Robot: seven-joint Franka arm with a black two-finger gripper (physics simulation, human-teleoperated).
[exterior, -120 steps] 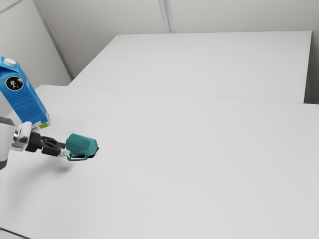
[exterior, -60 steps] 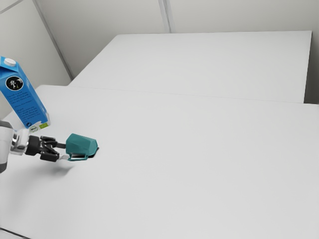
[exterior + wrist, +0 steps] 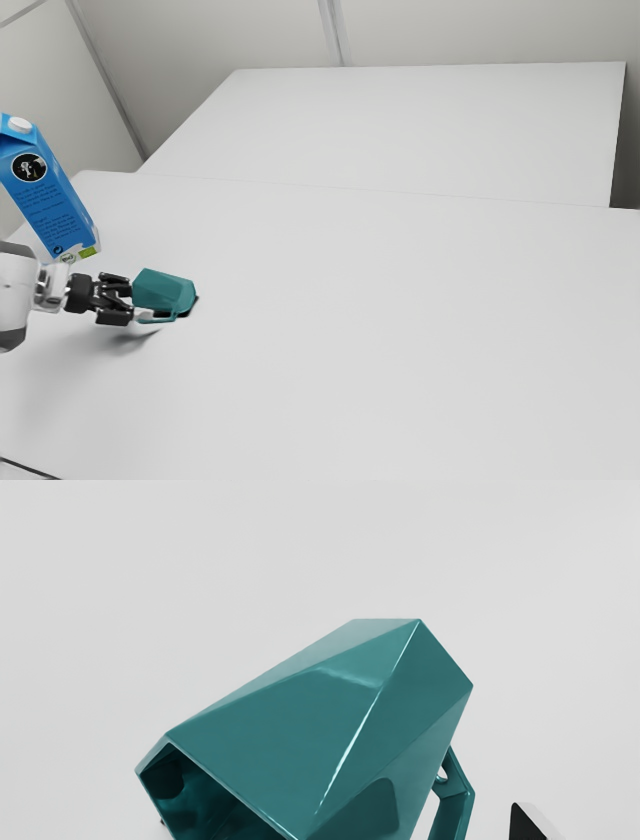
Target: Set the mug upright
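The table (image 3: 400,350) is your work surface, pale and flat. The blue drink carton (image 3: 48,200) stands on it toward the exterior view's left, behind the arm; its white screw cap (image 3: 20,125) is on, and its contents cannot be determined.

The mug (image 3: 163,291) lies on its side on the table, directly ahead of the gripper (image 3: 132,303), base pointing away from the hand. It is not upright. Its mouth opens obliquely toward the hand; past the rim (image 3: 230,788) the visible part of the interior is dark, and no contents can be made out.

The gripper is low, with its fingers spread and nothing pinched. One fingertip (image 3: 527,825) stands just outside the handle (image 3: 454,787), with a gap between them.

Handling: treat the mug as rigid, moderately light and, if ceramic, liable to chip. The glossy, angled facets may let the pads slide or the body roll. Preferred grip: opposite walls of the body, near the rim, with moderate force. Check the handle before closing; a pad bearing on it could twist the mug. Once the grip is secure, raise slightly, rotate until the mouth faces up, and lower base first.
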